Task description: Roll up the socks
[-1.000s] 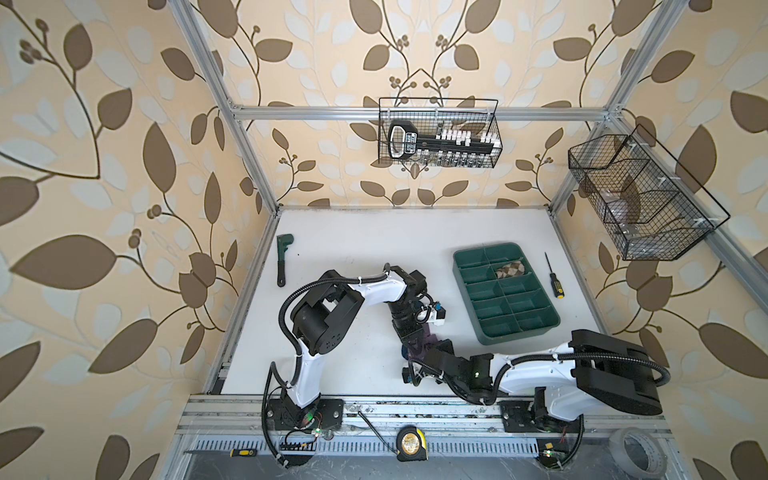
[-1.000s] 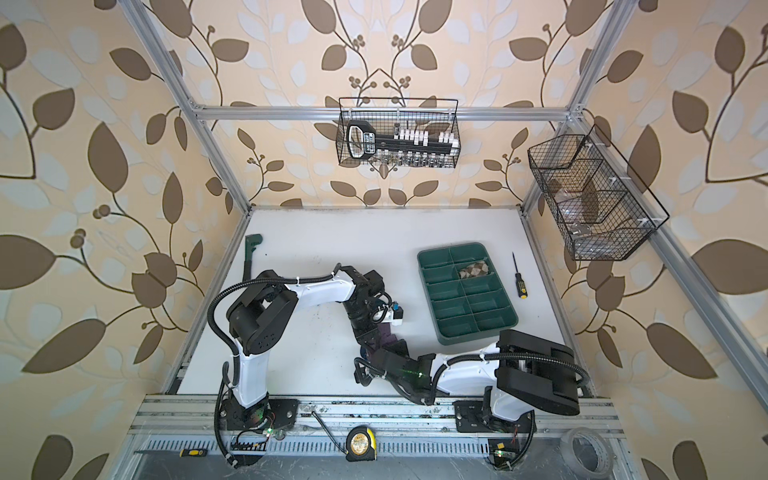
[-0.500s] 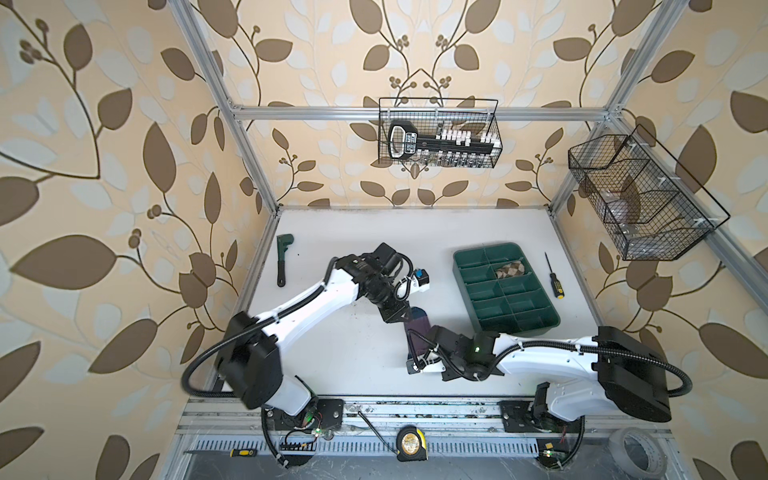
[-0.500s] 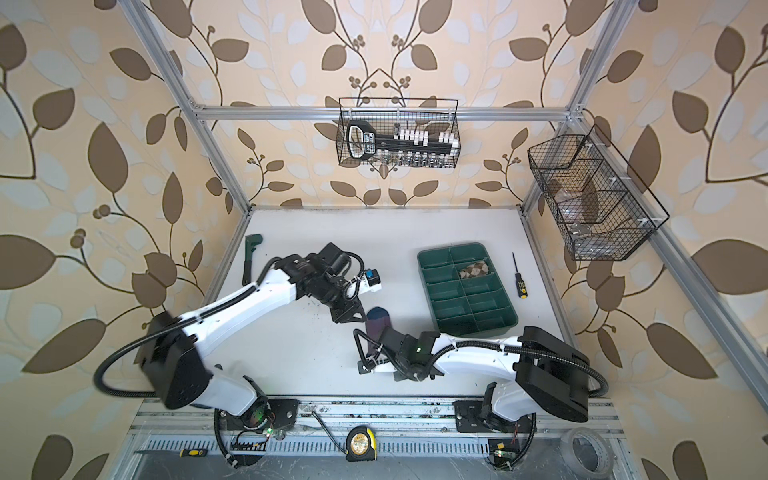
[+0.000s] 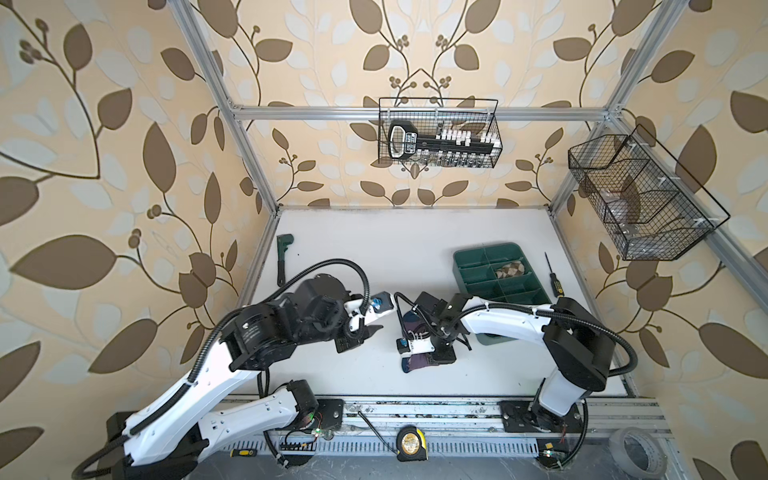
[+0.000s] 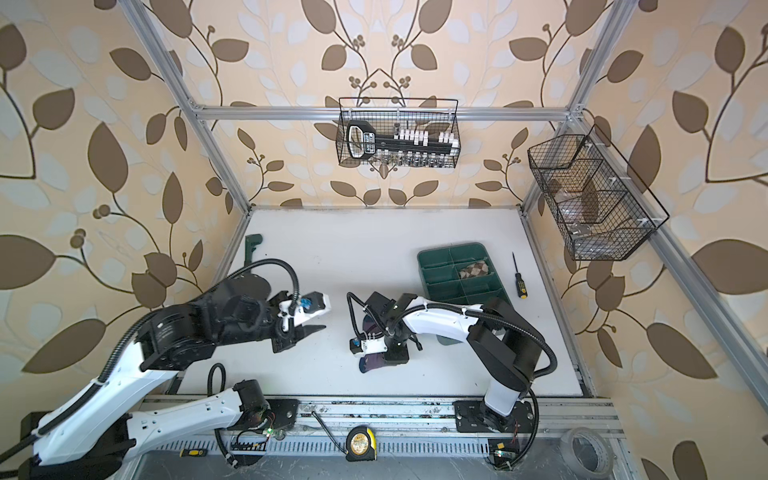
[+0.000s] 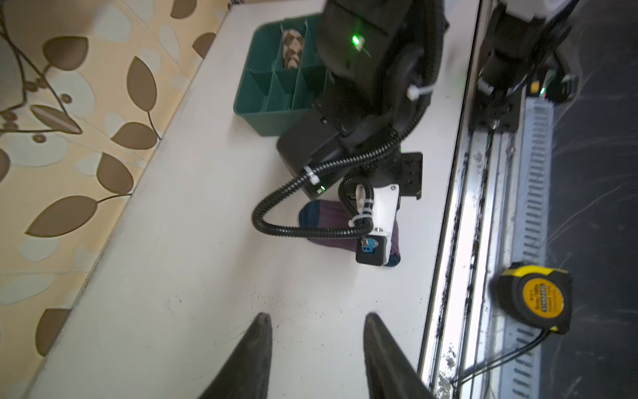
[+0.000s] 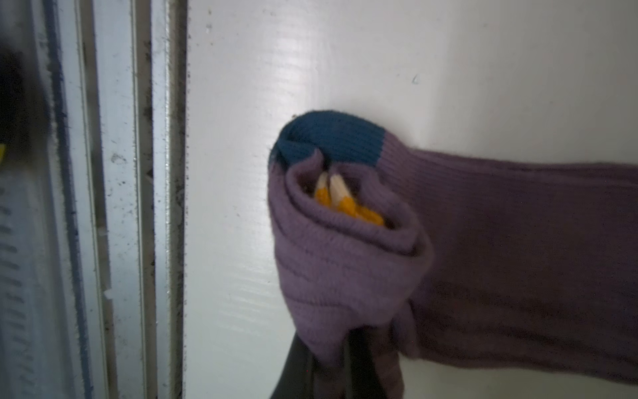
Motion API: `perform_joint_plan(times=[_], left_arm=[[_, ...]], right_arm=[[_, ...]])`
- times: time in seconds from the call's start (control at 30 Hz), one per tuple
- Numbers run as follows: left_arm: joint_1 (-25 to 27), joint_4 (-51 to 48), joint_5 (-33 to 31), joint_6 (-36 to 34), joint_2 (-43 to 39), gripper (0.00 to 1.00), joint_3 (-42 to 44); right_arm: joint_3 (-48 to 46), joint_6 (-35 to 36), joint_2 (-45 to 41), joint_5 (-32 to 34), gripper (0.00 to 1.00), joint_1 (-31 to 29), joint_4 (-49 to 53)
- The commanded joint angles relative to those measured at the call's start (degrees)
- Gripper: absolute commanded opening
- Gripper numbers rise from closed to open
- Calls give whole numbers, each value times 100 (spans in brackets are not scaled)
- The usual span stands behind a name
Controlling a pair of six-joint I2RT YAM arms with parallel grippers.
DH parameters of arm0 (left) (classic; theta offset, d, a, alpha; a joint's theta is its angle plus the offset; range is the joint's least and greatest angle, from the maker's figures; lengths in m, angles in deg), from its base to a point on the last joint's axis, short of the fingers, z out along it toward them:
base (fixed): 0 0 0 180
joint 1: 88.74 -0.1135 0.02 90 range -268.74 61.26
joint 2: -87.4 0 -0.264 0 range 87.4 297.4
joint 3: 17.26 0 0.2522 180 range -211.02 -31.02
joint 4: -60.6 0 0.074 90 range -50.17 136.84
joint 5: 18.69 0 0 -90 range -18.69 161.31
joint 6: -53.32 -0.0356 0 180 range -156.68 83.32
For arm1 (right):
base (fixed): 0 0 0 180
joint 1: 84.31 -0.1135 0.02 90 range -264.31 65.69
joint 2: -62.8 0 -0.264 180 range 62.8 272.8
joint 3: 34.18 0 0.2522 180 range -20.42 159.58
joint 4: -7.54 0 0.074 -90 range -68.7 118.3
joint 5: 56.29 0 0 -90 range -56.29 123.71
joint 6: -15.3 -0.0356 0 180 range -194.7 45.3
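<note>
Top views: purple sock (image 5: 417,363) lies on table (image 5: 374,249) near front rail (image 5: 415,405); argyle sock (image 5: 510,270) sits in a tray (image 5: 467,254) compartment.
Left wrist: left gripper (image 7: 317,319) jaws apart, empty, above bare table.
Right wrist: right gripper (image 8: 340,362) clamped on purple sock's rolled end; yellow and cream bits visible inside.

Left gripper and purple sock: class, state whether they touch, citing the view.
Apart. In the left wrist view, bare white table separates the open left gripper from the purple sock.
</note>
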Motion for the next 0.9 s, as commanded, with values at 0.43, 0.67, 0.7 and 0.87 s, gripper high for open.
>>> perform_joint_plan(times=[0.43,0.67,0.7,0.87], left_arm=[[2350,2358,-2375,1405,3597,49,1333],[2138,2830,-2430,2037,4326,58,1330],[2095,2834,-2453,2049,4451,59,1268],[1686,2536,-2220,2179,4985,45,851]], right_arm=[[303,332,1438,-392,7,294,628],[363,433,1471,-440,7,326,663],[382,440,1482,-449,7,331,678],[319,441,1355,-470,7,363,676]])
